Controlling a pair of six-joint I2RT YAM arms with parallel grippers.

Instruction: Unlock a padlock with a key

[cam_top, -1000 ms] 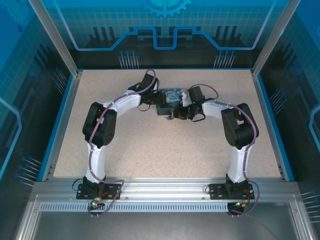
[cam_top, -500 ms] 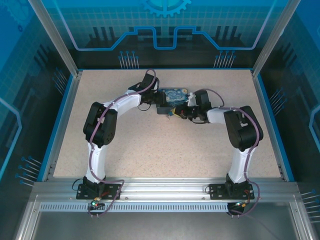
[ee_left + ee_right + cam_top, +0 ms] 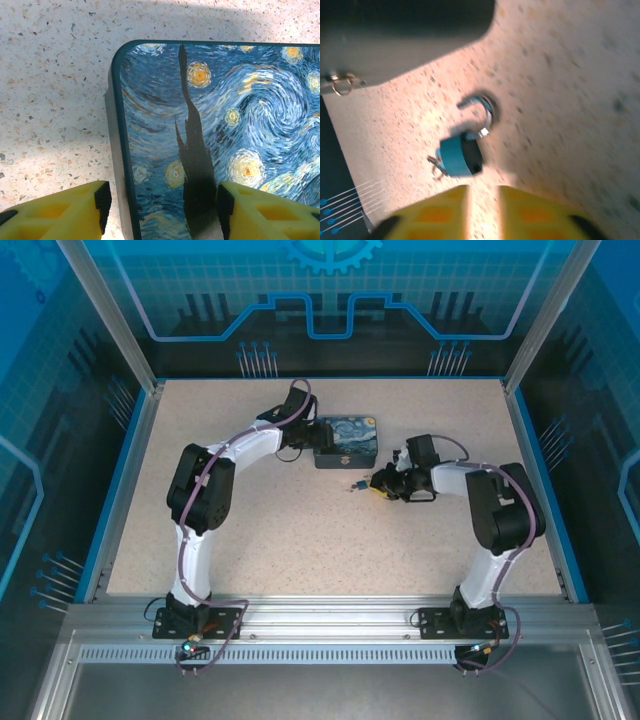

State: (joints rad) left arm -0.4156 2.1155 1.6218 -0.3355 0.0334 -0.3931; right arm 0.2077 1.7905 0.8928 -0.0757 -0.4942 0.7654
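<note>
Fingers of the right gripper (image 3: pixel 373 489) are seen from above just beside the padlock (image 3: pixel 354 486), near the painted tin (image 3: pixel 347 440). Left wrist: the left gripper (image 3: pixel 162 200) is spread wide astride the tin's edge. Right wrist: fingers slightly parted, empty; the padlock's body is pointed lower-left, the shackle (image 3: pixel 482 117) upper-right.

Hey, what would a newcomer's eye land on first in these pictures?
First the tin painted with a blue-and-yellow starry night, at the table's far middle, with the left claw straddling its edge. Then the tiny teal padlock lying on the speckled table just beyond the parted yellow tips of the right claw. Its silvery shackle looks swung open, though that view is blurred.
</note>
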